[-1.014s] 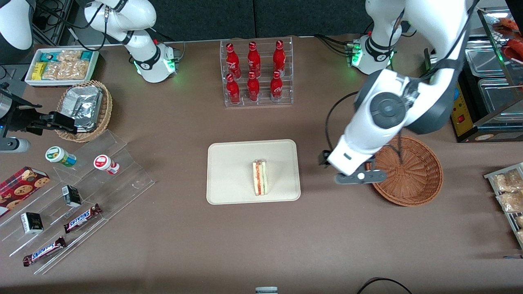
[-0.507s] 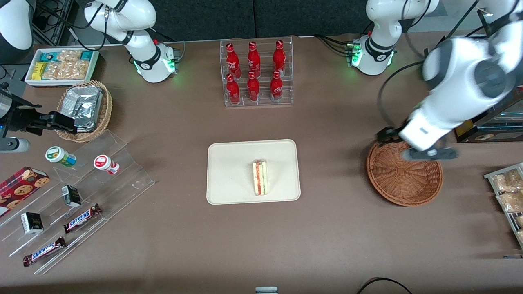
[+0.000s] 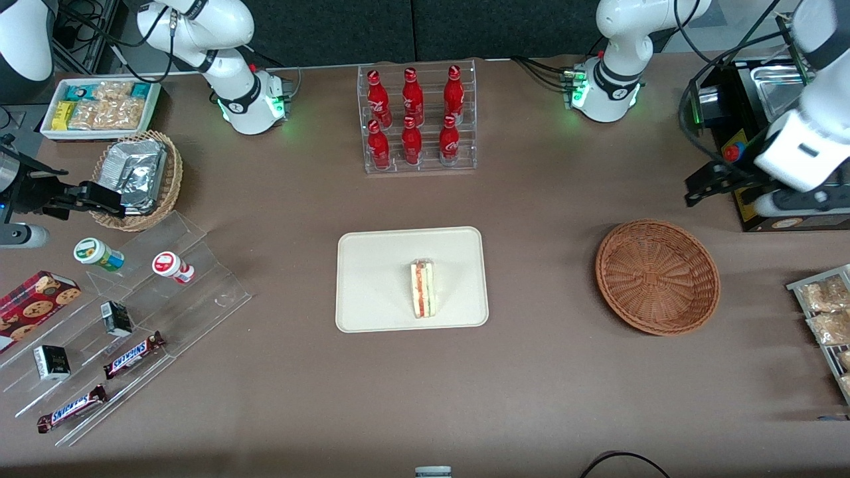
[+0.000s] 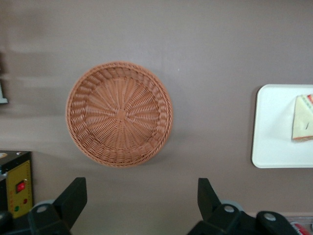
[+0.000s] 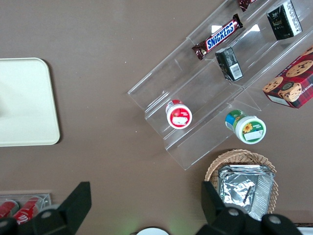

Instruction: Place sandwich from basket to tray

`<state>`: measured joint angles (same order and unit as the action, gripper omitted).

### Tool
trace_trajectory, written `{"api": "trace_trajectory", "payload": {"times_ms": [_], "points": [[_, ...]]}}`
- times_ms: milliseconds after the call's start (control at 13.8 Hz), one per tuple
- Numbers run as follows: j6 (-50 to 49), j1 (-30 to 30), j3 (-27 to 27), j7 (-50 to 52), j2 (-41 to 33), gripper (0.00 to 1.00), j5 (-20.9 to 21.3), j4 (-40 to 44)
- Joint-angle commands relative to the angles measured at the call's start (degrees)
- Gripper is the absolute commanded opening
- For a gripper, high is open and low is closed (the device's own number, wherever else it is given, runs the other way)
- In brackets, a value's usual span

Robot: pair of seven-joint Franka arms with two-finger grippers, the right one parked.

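Observation:
The sandwich [image 3: 423, 289] lies on the cream tray [image 3: 378, 265], in the half nearer the working arm's end; it also shows in the left wrist view [image 4: 303, 117] on the tray [image 4: 274, 142]. The reddish-brown wicker basket [image 3: 657, 275] is empty, as the left wrist view [image 4: 120, 113] shows. My left gripper [image 3: 793, 201] hangs high at the working arm's end, farther from the front camera than the basket. It is open and empty [image 4: 141, 196], with bare table between the fingers.
A black machine with a yellow panel [image 3: 754, 192] stands beside the gripper. A rack of red cola bottles [image 3: 416, 119] stands farther back than the tray. Snack packs [image 3: 827, 312] lie beside the basket. An acrylic stand with candy bars [image 3: 126, 312] and a foil-packet basket [image 3: 136, 176] sit toward the parked arm's end.
My left gripper has moved from between tray and basket, across the basket, up toward the black machine at the working arm's end. The sandwich has stayed on the tray.

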<state>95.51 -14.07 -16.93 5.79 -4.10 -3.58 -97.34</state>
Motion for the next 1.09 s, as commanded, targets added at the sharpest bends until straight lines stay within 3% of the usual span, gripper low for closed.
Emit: {"api": "trace_trajectory", "payload": {"times_ms": [0, 217, 507, 1014], "points": [[-1.8, -0.6, 0.1, -0.4, 0.9, 1.0, 0.3, 2.8], [-1.9, 0.3, 1.9, -0.3, 1.1, 1.0, 0.5, 4.3], [-2.1, 13.0, 14.3, -0.3, 0.7, 1.0, 1.6, 5.0], [-5.3, 13.3, 15.3, -0.5, 0.6, 1.0, 3.1, 5.8]]}}
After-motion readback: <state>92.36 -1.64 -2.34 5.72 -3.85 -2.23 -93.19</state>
